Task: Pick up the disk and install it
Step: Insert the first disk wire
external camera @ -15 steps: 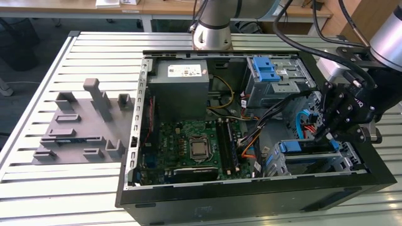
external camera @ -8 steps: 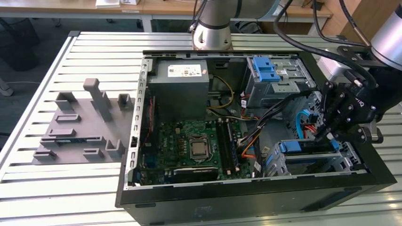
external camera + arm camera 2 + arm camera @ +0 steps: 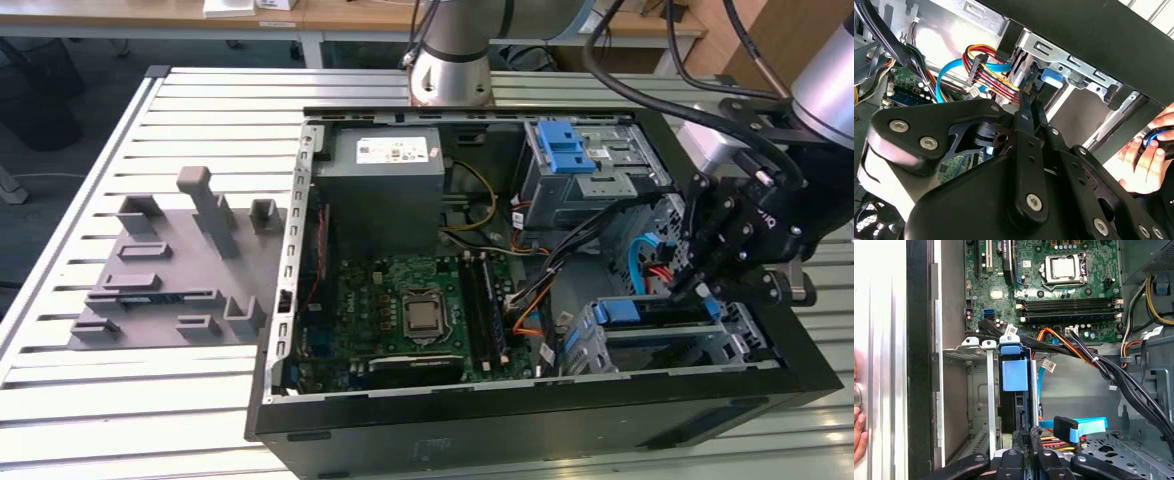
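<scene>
The disk [image 3: 1021, 407] stands edge-on in the metal drive cage [image 3: 990, 405] at the front corner of the open computer case [image 3: 534, 420], on the exterior view's right. Its blue side rail [image 3: 1015, 374] faces up and also shows in the exterior view [image 3: 623, 312] and the second wrist view [image 3: 1051, 77]. My gripper [image 3: 687, 292] hangs directly over that cage. In both wrist views its fingers [image 3: 1030, 117] lie almost together, tips at the disk's end [image 3: 1027, 434], with a narrow gap between them. Whether they touch the disk I cannot tell.
Orange, red and blue cables [image 3: 1074, 427] run close beside the cage. Inside the case sit a motherboard [image 3: 400, 310], a grey power-supply box [image 3: 387, 185] and a second cage with a blue latch [image 3: 567, 150]. A grey fixture [image 3: 174, 260] lies on the table. A person's hand [image 3: 1146, 165] rests outside the case.
</scene>
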Available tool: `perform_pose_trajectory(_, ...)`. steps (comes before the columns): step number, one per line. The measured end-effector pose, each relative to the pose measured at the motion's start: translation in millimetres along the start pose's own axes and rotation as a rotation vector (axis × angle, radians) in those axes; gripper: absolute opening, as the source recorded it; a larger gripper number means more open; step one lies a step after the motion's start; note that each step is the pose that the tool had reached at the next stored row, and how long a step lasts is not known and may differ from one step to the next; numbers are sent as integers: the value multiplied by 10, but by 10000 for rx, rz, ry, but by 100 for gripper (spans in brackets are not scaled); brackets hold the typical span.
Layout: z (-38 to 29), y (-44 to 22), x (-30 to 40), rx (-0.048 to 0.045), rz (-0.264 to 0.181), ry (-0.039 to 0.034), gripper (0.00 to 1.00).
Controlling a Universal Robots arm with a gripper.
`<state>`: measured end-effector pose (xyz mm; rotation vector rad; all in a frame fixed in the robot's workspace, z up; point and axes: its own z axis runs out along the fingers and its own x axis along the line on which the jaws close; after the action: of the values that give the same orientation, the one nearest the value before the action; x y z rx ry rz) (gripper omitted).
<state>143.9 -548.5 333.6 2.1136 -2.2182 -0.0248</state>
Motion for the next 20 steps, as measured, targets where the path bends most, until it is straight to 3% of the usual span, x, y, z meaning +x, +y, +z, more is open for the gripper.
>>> perform_pose_trajectory(8,10,-1,1,-3,-82,-83,17)
perform_pose_trajectory(20,37,-4,22,-4,-82,-89,17)
